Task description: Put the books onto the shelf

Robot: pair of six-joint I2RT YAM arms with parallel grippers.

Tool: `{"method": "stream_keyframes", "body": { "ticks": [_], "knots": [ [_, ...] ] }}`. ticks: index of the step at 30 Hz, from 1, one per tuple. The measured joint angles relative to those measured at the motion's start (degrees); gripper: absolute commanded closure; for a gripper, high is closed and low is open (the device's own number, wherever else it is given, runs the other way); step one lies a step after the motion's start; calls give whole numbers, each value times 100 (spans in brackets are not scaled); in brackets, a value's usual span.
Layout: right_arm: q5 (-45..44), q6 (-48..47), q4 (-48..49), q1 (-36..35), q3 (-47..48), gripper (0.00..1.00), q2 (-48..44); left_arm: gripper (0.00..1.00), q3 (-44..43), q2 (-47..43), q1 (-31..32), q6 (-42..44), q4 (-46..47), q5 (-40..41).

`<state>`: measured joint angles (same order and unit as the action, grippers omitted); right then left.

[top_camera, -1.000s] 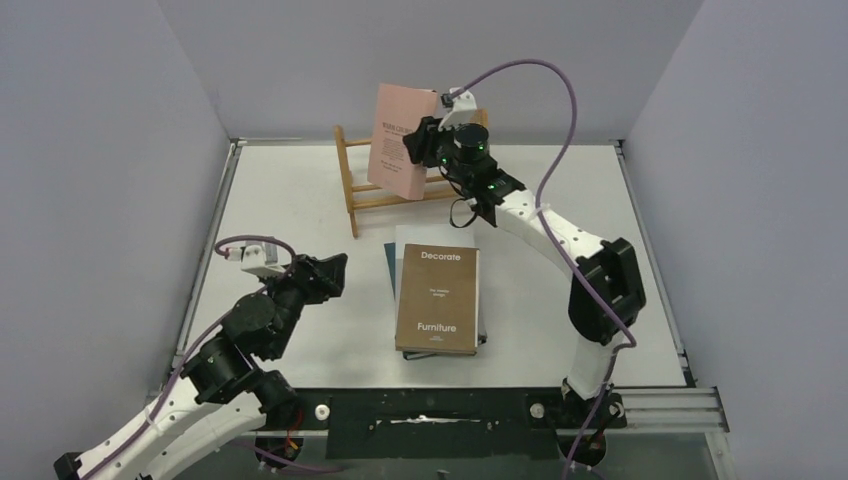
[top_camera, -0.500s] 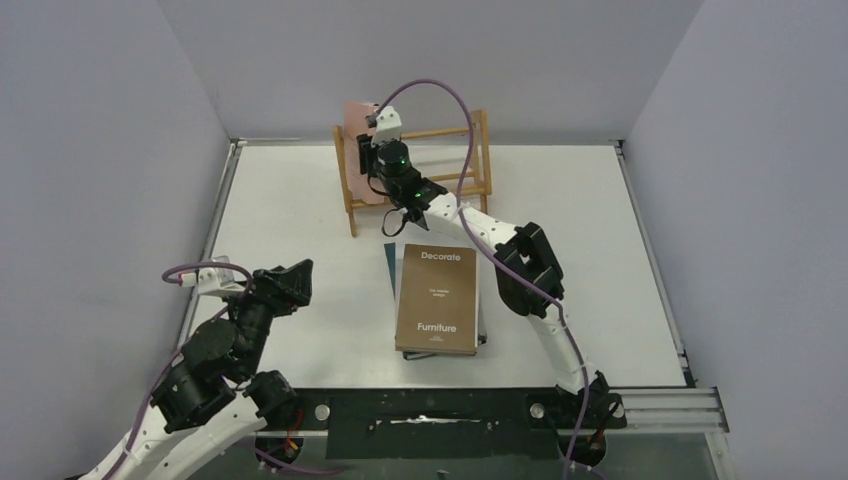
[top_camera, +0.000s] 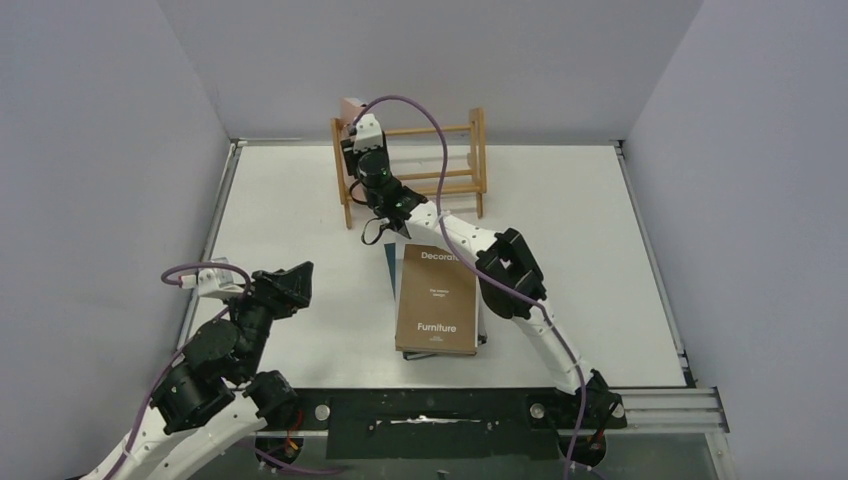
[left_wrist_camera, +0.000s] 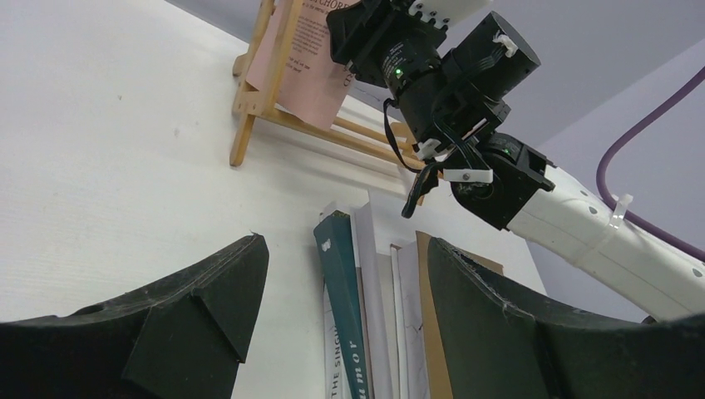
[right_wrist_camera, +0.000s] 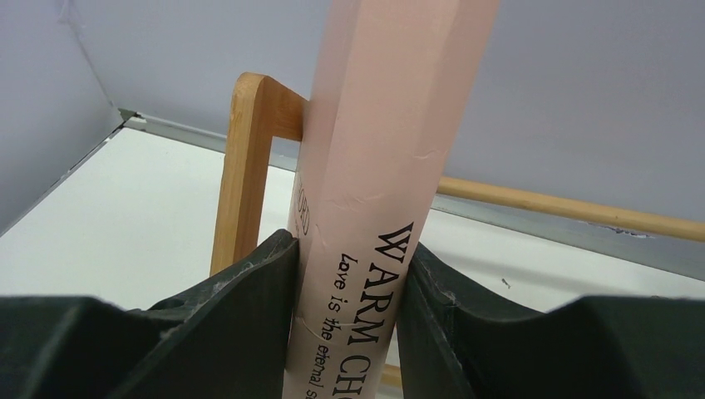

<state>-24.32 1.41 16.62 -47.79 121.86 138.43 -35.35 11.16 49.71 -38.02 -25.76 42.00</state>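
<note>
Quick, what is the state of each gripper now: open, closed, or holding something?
Left gripper: open, holding nothing.
Right gripper: closed on the pink book, at the end post of the shelf.

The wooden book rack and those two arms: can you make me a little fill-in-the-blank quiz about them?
1. The right gripper is shut on the Warm Chord book, whose cover is ____.
2. In the top view, that book is at the ____ end of the shelf.
3. The left gripper has its jaws ____, holding nothing.
4. The stack's top book, brown, is titled ____.
Missing words: pink; left; open; Decorate.
</note>
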Motion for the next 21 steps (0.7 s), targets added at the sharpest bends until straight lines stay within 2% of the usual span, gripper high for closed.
{"method": "stream_keyframes", "body": {
  "ticks": [5,13,18,21],
  "knots": [
    [-92,-103,61,-68,2,61,37,30,26,-120,0,-52,-83,2],
    [125,-87,181,-81,-2,37,79,30,39,-251,0,-105,-236,4],
    [428,-76,291,-149,-4,29,81,30,39,-295,0,-184,-284,0],
    [562,-72,350,-210,-4,28,90,30,39,-295,0,-190,-284,0]
  ]
}}
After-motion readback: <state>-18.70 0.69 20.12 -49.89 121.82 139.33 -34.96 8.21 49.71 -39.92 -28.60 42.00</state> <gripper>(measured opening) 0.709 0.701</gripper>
